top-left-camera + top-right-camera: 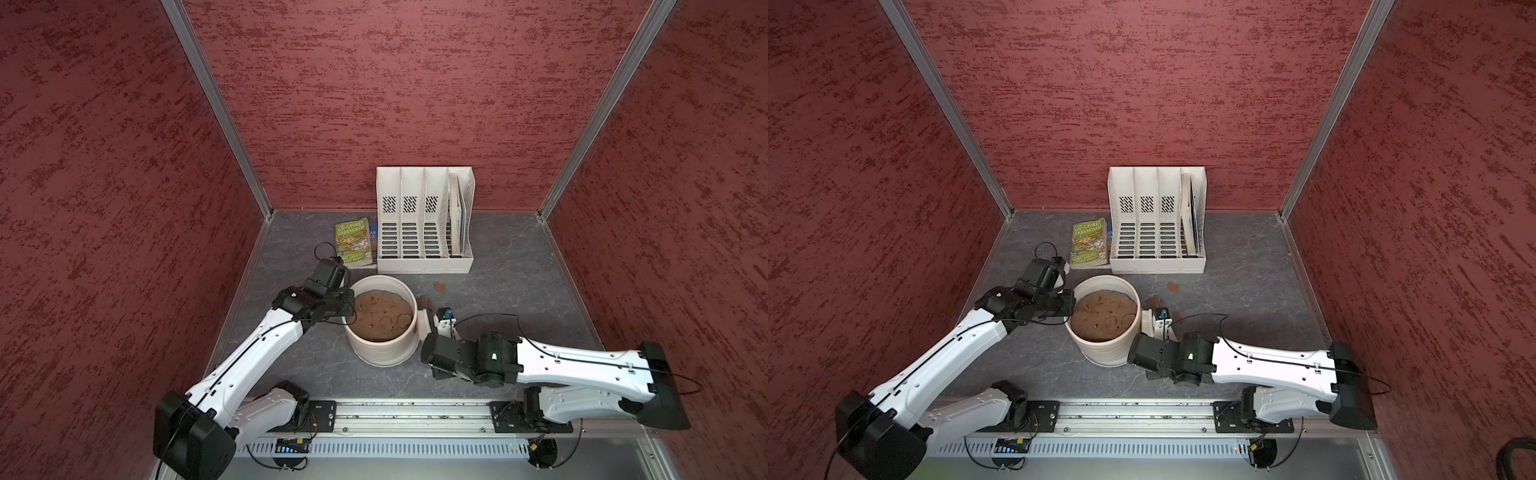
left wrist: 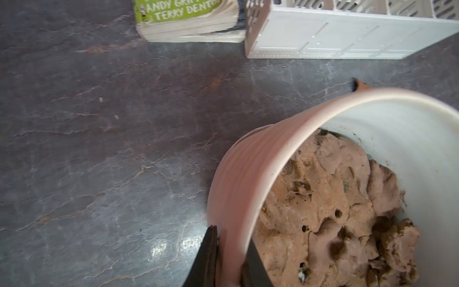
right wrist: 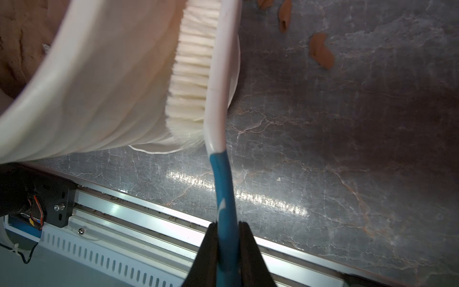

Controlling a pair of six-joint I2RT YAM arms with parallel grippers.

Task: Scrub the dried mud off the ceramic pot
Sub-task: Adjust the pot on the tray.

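On the left, my left gripper point(image 2: 232, 248) is closed on the rim of the ceramic pot point(image 1: 382, 349). One finger point(image 2: 210, 251) is outside the ribbed wall and the other is inside, with the wall pinched between them. The pot stands upright near the middle of the table point(image 1: 519, 316), on its flared base. It is filled with a lumpy brown soil mass point(image 1: 382, 318) that stops well below the rim.

Behind the pot, near the back wall, a green book point(image 1: 353, 243) lies flat. Just beside it, on the right, stands a white file rack point(image 1: 424, 232), with something thin in its rightmost slot.

On the right side of the pot a brush point(image 3: 219, 74) lies along the outer wall, and its white bristles point(image 3: 191, 82) press against the wall. My right gripper point(image 3: 228, 231) is shut tight on the blue handle of the brush, high beside the pot.

The dried mud point(image 3: 321, 52) that I can see is in small reddish-brown flakes on the table, just to the right of the pot and beyond the brush head. In both top views one flake point(image 1: 439, 286) lies between the pot and the rack.
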